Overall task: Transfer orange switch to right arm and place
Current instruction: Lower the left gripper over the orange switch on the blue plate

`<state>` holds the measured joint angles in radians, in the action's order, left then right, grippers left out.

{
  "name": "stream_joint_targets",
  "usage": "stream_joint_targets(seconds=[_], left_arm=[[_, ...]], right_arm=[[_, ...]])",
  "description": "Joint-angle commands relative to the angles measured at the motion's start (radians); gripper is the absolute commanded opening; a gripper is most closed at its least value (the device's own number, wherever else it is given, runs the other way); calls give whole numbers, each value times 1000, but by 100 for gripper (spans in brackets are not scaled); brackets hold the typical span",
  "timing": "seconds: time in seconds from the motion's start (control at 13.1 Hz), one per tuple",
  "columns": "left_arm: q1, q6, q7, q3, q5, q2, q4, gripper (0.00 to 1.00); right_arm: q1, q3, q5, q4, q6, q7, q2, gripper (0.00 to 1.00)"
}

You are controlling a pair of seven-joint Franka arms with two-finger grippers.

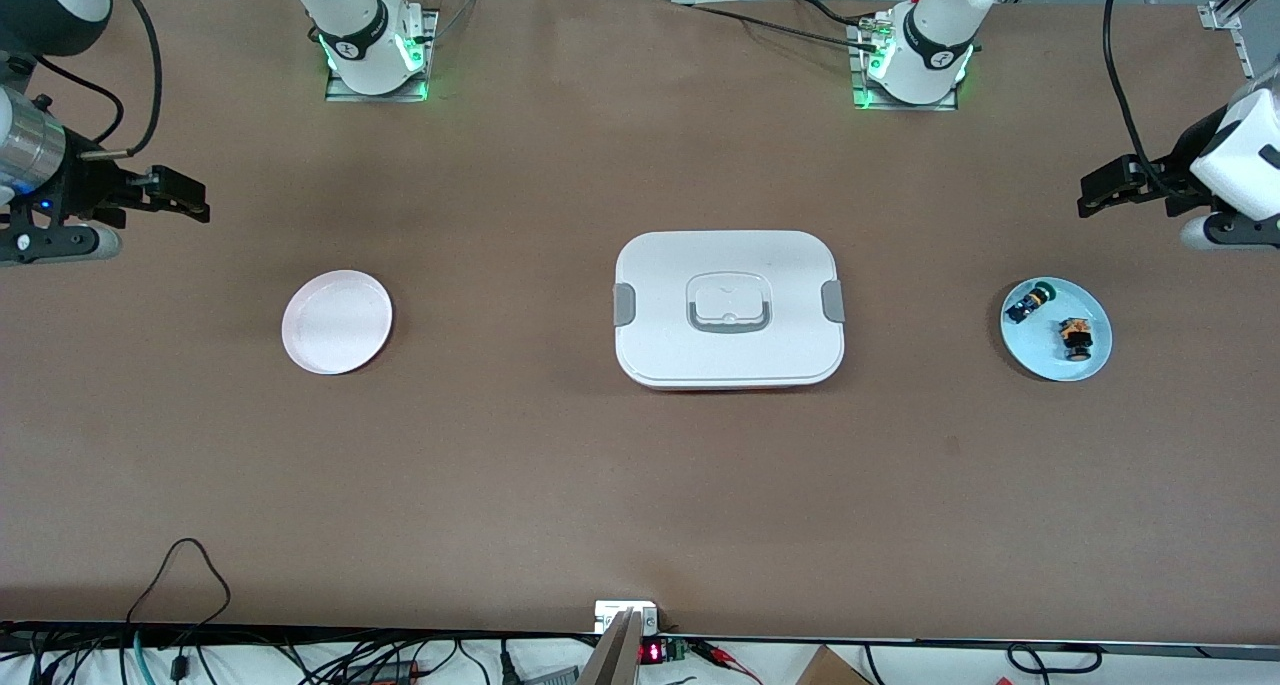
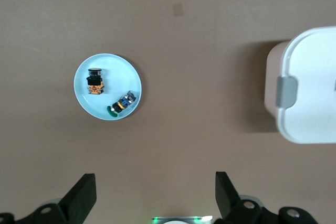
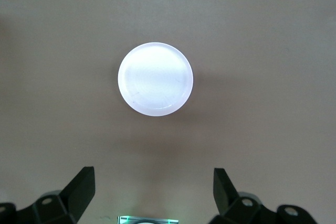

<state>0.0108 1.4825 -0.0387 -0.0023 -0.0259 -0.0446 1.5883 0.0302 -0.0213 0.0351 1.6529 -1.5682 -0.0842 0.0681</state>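
Both arms run off the front view's side edges, so only parts of them show. In the left wrist view the white rectangular lidded plastic box [image 2: 307, 90] is cut by the frame edge (its latch still shows). The tiny orange-capped black push-button switch [image 1: 1076, 337] shows too small to make out its markings.

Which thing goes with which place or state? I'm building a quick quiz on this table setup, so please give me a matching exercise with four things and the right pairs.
Things:
1. orange switch
2. pink plate
3. white lidded box
4. left gripper

Places or states:
A. bare, toward the right arm's end of the table
B. open, up in the air
C. lying on the light blue plate beside the green-capped part
D. shut, at the middle of the table

Pairs: 1-C, 2-A, 3-D, 4-B
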Motion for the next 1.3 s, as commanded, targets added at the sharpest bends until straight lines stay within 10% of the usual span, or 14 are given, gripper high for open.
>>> stream_joint_targets(seconds=[0.0,0.53,1.22], left_arm=[[57,-1,-110,-4,-20,-38,4,100],[213,277,-692,-4,-60,-76,258,100],[325,590,-1493,-8,-55,-317,294,100]], right_arm=[[-1,0,-4,-13,-12,-9,30,100],[11,1,-9,-35,-18,-14,144,100],[10,1,-15,-84,-15,-12,147,100]])
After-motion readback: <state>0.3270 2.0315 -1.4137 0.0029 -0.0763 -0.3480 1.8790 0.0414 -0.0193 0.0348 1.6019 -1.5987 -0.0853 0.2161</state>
